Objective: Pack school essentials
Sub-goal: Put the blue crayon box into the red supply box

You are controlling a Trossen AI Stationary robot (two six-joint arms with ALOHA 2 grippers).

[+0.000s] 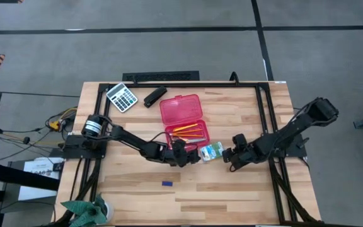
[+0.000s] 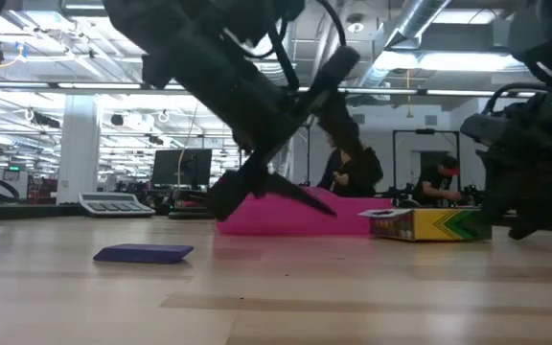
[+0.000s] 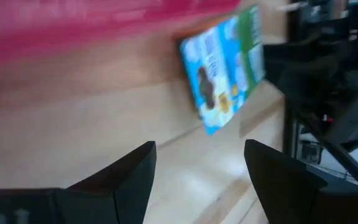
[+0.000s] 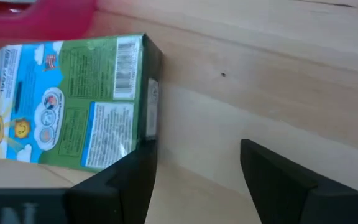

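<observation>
An open pink pencil case (image 1: 183, 118) lies mid-table with orange pencils (image 1: 188, 131) in its near half. The green-and-white packet (image 1: 211, 151) lies flat on the wood just right of the case's near corner. It also shows in the wrist views as the packet (image 3: 225, 65) and the packet (image 4: 73, 102). My left gripper (image 1: 180, 155) is low at the case's near edge, left of the packet, open (image 3: 197, 146). My right gripper (image 1: 230, 157) is low just right of the packet, open (image 4: 196, 146). A tiny blue piece (image 1: 166, 184) lies nearer the table's near edge. Scissors and pen do not show. My right gripper has one finger (image 4: 135, 177) standing at the packet's near corner (image 4: 149, 134), coming steeply down from the table's right. I cannot tell whether it touches. The packet lies flat on the table.
A grey calculator (image 1: 121, 96) and a black stapler (image 1: 155, 96) lie near the far edge, left of the case. A green crumpled thing (image 1: 84, 211) sits at the near left corner. Bare wood shows along the near side around the blue piece (image 2: 142, 253).
</observation>
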